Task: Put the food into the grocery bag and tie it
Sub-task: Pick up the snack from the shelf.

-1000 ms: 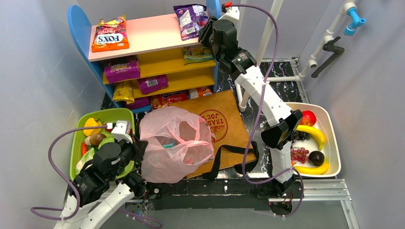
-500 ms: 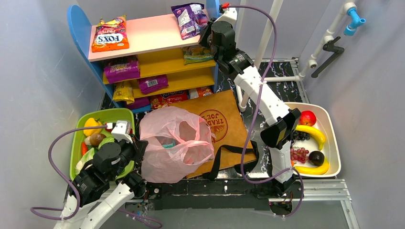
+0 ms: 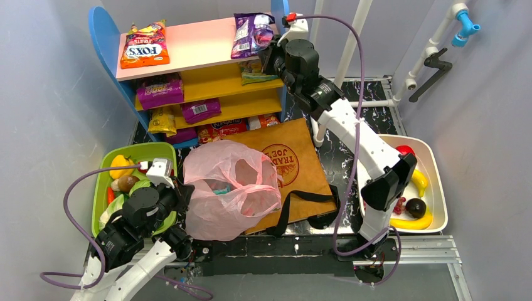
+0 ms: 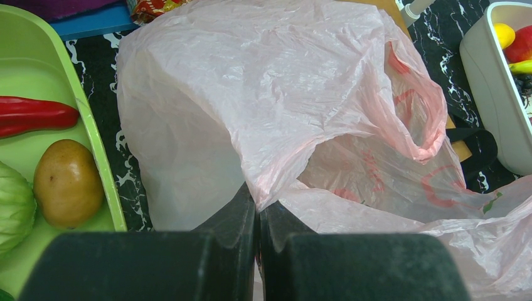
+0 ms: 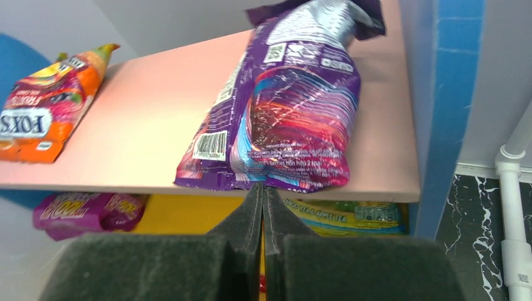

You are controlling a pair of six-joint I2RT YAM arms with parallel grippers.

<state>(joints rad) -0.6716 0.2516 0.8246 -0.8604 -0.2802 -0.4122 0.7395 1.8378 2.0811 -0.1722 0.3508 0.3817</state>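
- Grocery bag: pink, slumped beside green tray, overlapping brown paper bag. A teal packet is dimly seen inside; other contents unclear.
- Left gripper: closed, pinching the bag's film.
- Right gripper: closed on lower edge of purple packet, at the top shelf.
- Green tray: red pepper, potato.
- White tub: 2 bananas; the rest is partly hidden by right arm.

You had two snacks on the top shelf: one orange packet near its left end, one purple packet at its right edge. On the tabletop sat two bags, one pink bag and one brown paper bag, and two trays, one green tray and one white tray.
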